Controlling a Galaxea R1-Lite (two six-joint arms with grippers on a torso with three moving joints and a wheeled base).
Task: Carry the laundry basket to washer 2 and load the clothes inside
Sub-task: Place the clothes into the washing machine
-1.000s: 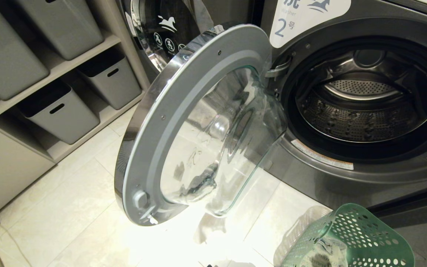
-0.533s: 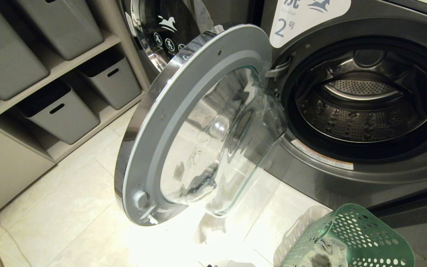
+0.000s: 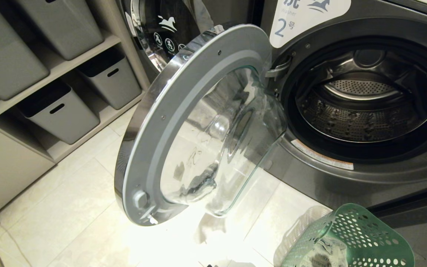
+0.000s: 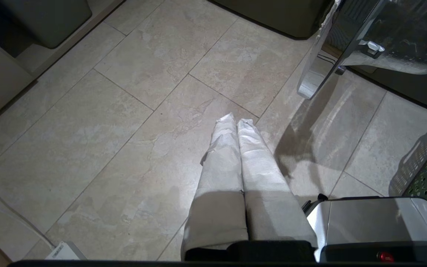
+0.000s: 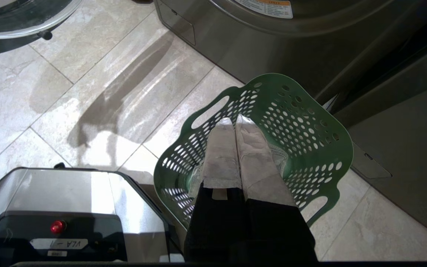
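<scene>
Washer 2 (image 3: 347, 174) stands ahead on the right, its label (image 3: 302, 18) showing the numeral 2. Its round glass door (image 3: 184, 129) hangs wide open and the steel drum (image 3: 361, 111) looks empty. The green laundry basket (image 3: 350, 241) sits on the floor at the lower right, in front of the machine. The clothes (image 3: 323, 254) lie in its bottom as a pale printed bundle. My right gripper (image 5: 234, 120) hangs shut above the laundry basket (image 5: 302, 122), holding nothing. My left gripper (image 4: 236, 119) hangs shut over bare floor tiles.
Another grey washer (image 3: 169, 33) stands behind the open door. Shelves with grey storage bins (image 3: 59, 111) line the left side. My base's silver housing (image 5: 69, 193) sits beside the basket. The open door (image 4: 350, 44) juts over the tiles near my left arm.
</scene>
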